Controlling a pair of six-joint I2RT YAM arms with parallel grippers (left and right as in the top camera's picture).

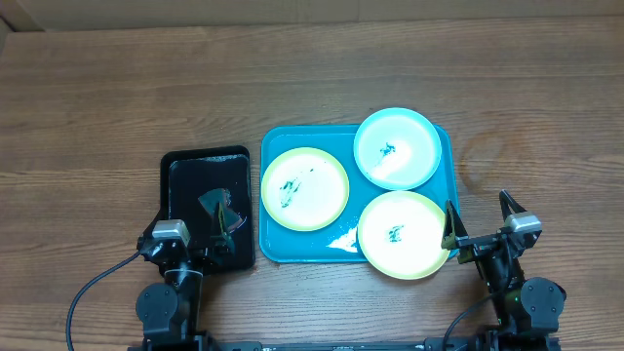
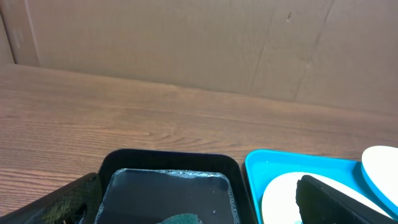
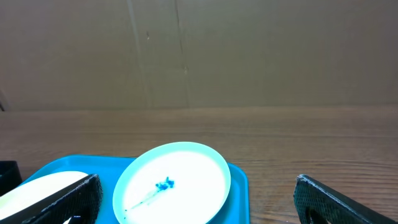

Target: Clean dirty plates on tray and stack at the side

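Both tools stand spread wide, holding nothing. The right tool [image 1: 478, 216] hangs at the near right corner of the turquoise tray [image 1: 292, 138], one finger at the rim of the nearest yellow-green plate [image 1: 404, 234]. The light blue plate [image 1: 396, 148] lies farther back, and the second yellow-green plate [image 1: 304, 188] lies to the left. All three are smeared. The left tool [image 2: 198, 186] hangs over the black tray [image 1: 175, 161] alongside.
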